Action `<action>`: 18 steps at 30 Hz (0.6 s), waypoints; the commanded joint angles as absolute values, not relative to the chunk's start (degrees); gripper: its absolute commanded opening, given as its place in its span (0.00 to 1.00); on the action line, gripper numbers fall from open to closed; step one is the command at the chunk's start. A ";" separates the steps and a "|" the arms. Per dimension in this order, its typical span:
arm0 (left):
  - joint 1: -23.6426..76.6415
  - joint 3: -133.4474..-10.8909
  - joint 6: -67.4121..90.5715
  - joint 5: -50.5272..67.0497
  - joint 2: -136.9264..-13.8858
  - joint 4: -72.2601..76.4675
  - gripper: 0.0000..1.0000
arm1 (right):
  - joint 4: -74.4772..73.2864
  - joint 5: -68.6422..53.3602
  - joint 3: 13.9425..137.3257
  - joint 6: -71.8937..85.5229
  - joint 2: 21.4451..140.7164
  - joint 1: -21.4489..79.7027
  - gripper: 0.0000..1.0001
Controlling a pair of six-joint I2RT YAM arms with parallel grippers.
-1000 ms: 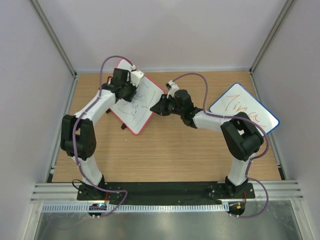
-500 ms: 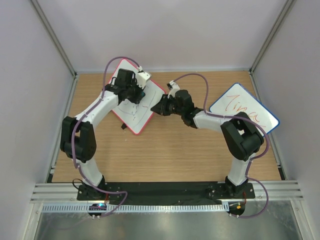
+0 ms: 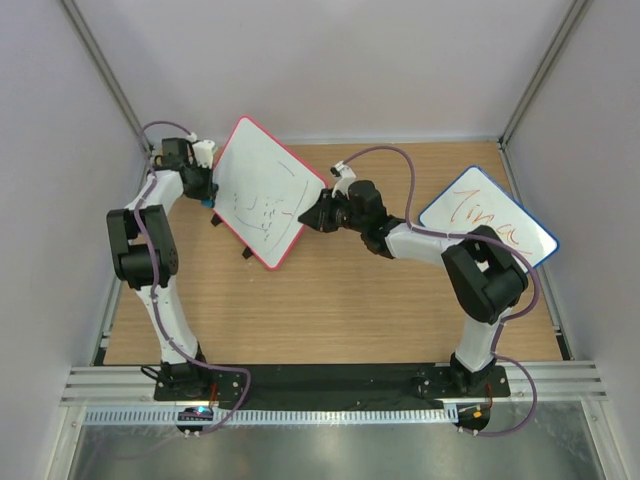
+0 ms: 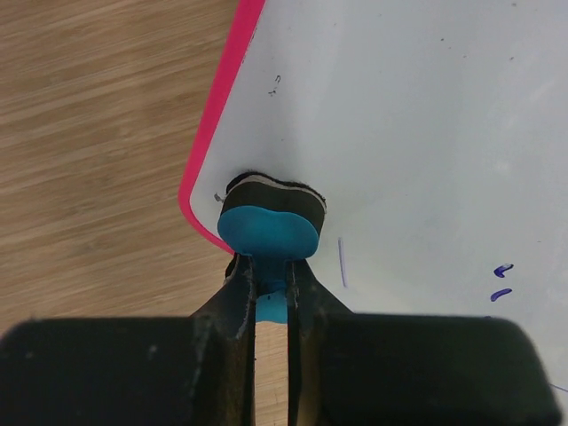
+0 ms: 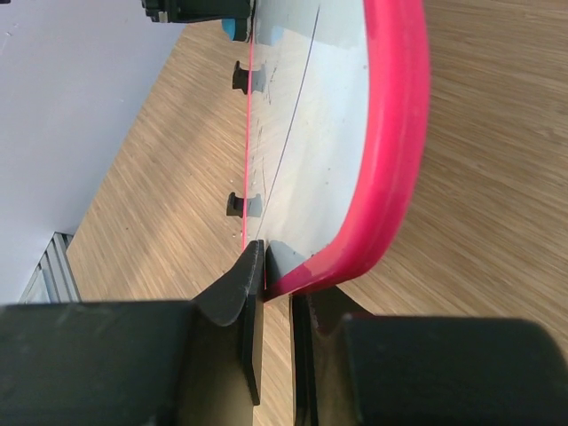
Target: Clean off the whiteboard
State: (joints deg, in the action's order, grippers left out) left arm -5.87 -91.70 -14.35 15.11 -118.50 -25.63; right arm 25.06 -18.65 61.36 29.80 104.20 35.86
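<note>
- The whiteboard (image 3: pixel 265 195) with the pink-red rim is at the back left of the wooden table (image 3: pixel 340 300), turned like a diamond.
- The right pincer (image 3: pixel 312 215) is closed on the board's lower right edge, with 1 finger on each side of the rim. Its wrist view shows that edge lifted off the wood.
- The left pincer (image 4: pixel 271 275) squeezes a small blue eraser (image 4: pixel 269 226) tight between its 2 fingers.
- The eraser's dark pad touches the white face right at the board's left corner, just inside the rim.
- Thin dark lines and a few purple marks (image 4: pixel 502 270) are on the board.
- A 2nd board (image 3: pixel 487 228), with a blue rim and orange writing, lies at the right side of the table, well apart from the 1st one.
</note>
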 commanded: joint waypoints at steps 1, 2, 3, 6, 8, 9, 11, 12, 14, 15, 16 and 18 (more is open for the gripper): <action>-3.08 -92.98 -14.59 15.64 -120.85 -27.68 0.00 | 18.90 -19.95 60.21 18.90 103.45 37.53 0.01; -3.08 -93.08 -14.42 15.82 -120.85 -27.86 0.00 | 18.72 -19.86 60.12 18.81 103.45 37.44 0.01; -3.08 -93.08 -14.41 16.43 -120.94 -27.95 0.00 | 18.72 -19.86 60.12 18.81 103.45 37.53 0.01; -2.73 -92.11 -14.68 20.10 -120.32 -28.39 0.00 | 18.72 -19.95 60.20 18.81 103.45 37.44 0.01; -1.94 -89.84 -14.68 21.88 -118.49 -28.65 0.00 | 18.63 -19.86 60.03 18.81 103.45 37.53 0.01; -1.32 -88.95 -14.85 23.02 -117.61 -28.48 0.00 | 18.63 -19.78 60.03 18.72 103.53 37.44 0.01; 1.82 -85.63 -15.20 25.48 -114.98 -28.30 0.00 | 18.63 -19.69 60.03 18.81 103.54 37.44 0.01; 3.06 -84.39 -15.64 25.66 -114.18 -28.13 0.00 | 18.63 -19.69 60.12 18.81 103.62 37.44 0.01; 7.46 -82.54 -15.73 26.10 -111.99 -28.04 0.00 | 18.54 -19.69 60.38 18.72 103.62 37.53 0.01; 9.12 -80.70 -15.73 26.28 -111.45 -28.04 0.00 | 18.46 -19.77 60.29 18.81 103.54 37.44 0.01; 11.75 -79.99 -15.30 26.54 -110.92 -28.04 0.00 | 18.54 -19.69 60.29 18.63 103.54 37.44 0.01; 14.31 -77.97 -14.77 27.94 -109.61 -28.04 0.00 | 18.19 -19.69 60.29 18.54 103.18 37.53 0.01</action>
State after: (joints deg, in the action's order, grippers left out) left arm 4.16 -81.93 -15.90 12.62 -108.75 -26.17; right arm 24.12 -18.35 61.25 29.43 103.77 35.83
